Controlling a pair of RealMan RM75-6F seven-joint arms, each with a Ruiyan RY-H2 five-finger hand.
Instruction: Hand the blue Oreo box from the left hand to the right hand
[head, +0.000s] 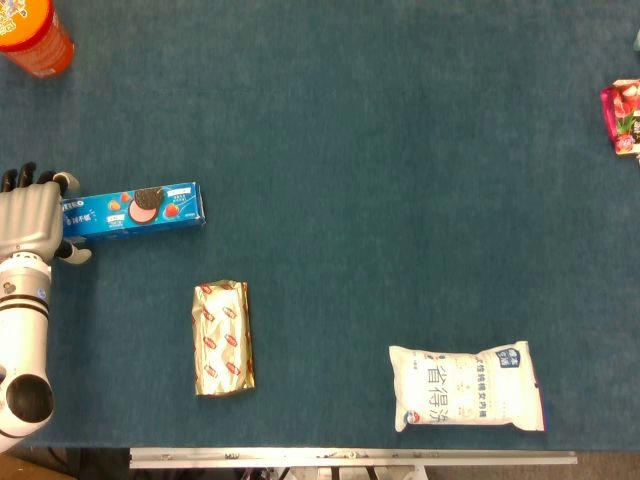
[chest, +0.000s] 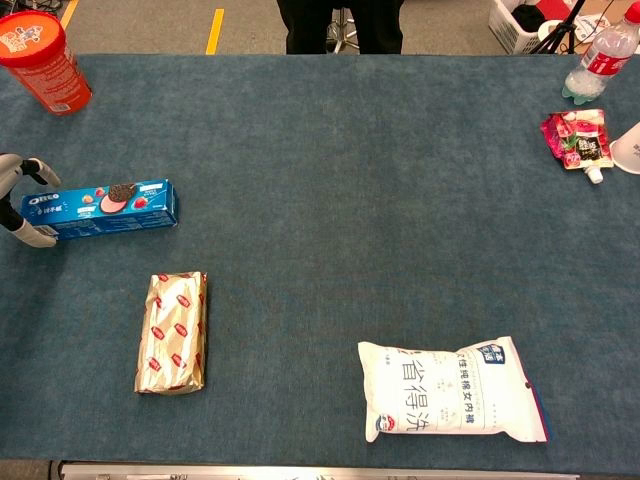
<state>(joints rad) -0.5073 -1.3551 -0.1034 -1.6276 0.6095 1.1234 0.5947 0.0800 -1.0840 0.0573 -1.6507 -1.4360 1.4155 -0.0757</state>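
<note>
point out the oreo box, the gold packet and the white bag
blue Oreo box (head: 135, 210), head view, middle of its top face
gold packet (head: 222, 338), head view, centre of the wrapper
white bag (chest: 455, 390), chest view, middle of its printed front

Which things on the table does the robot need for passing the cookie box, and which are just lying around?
Needed:
blue Oreo box
left hand, at the box's end

Just lying around:
gold packet
white bag
orange canister
pink pouch
water bottle
</note>
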